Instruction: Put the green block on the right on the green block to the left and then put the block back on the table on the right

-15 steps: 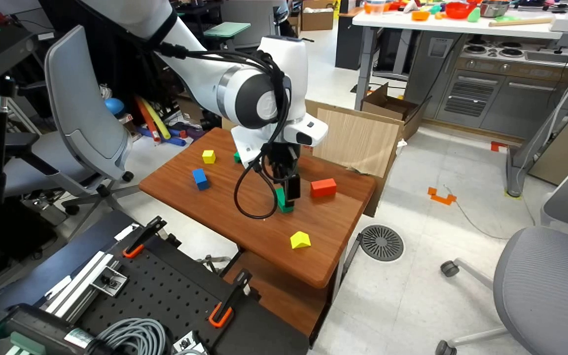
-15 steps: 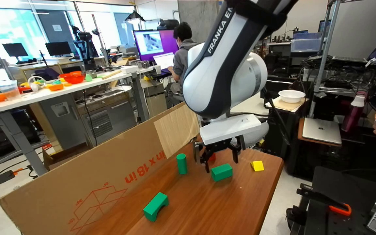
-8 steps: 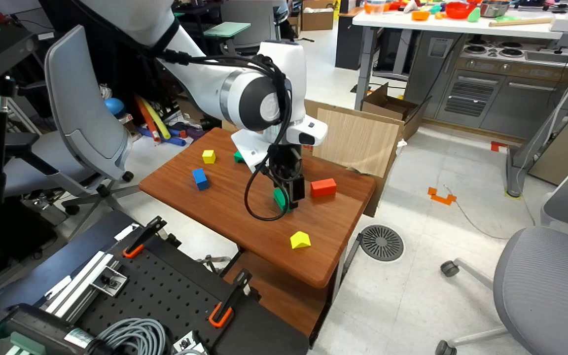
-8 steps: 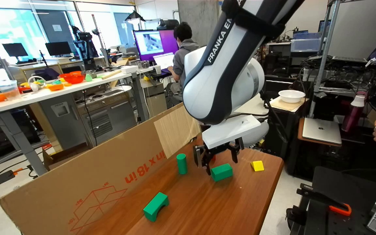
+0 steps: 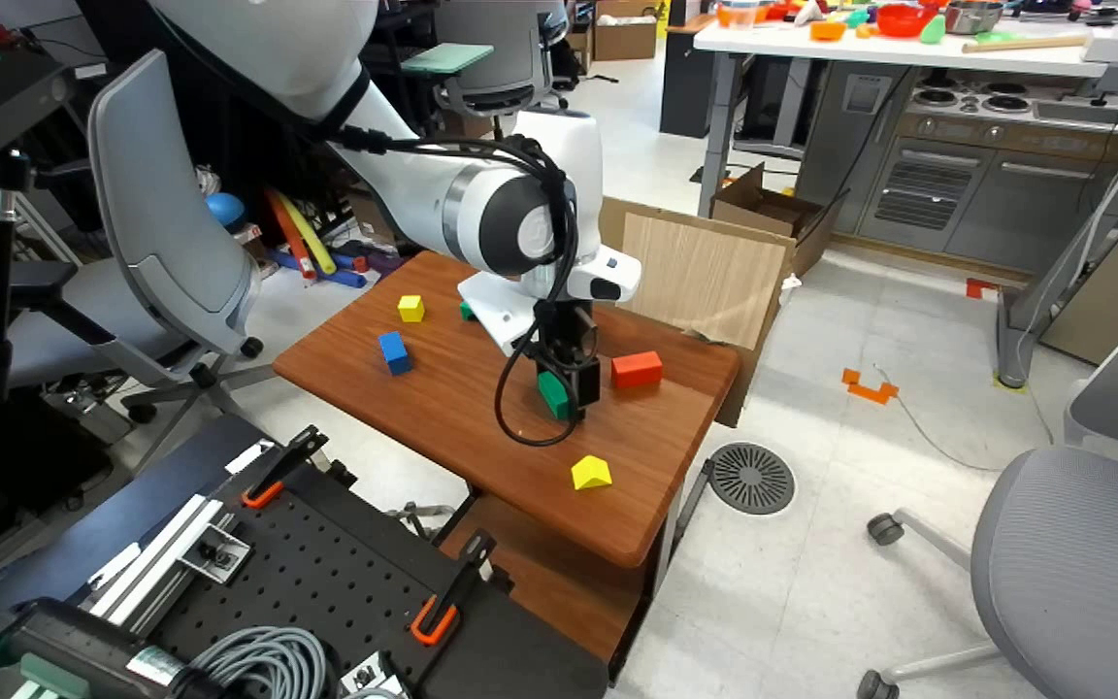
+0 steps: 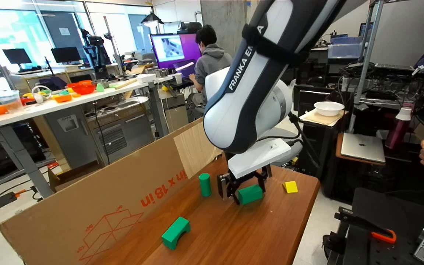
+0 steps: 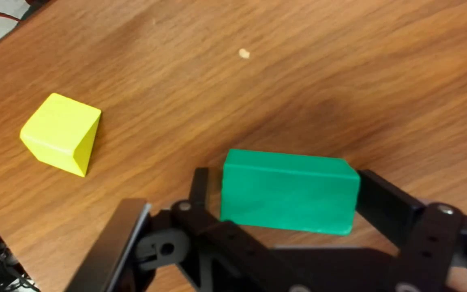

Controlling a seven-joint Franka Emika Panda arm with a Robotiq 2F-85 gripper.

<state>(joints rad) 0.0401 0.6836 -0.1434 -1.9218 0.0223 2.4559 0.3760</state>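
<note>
A green rectangular block (image 6: 250,195) lies on the reddish-brown table (image 5: 443,388); it also shows in the wrist view (image 7: 290,198) and, partly covered by the gripper, in an exterior view (image 5: 551,395). My gripper (image 7: 285,177) is open and low over this block, one finger at each end. In the wrist view the left finger stands a little apart from the block; the right finger is at its end, and I cannot tell if it touches. A green arch block (image 6: 176,232) lies apart on the table; in an exterior view only a bit of green (image 5: 467,311) shows behind the arm.
An upright green cylinder (image 6: 205,186) stands close to the gripper. A red block (image 5: 637,369), a yellow wedge (image 5: 591,473), a blue block (image 5: 395,353) and a yellow cube (image 5: 411,309) are on the table. A cardboard panel (image 6: 123,184) stands along one edge.
My gripper has come down, so its fingers now stand at both ends of the green rectangular block. The blocks show no visible movement.
</note>
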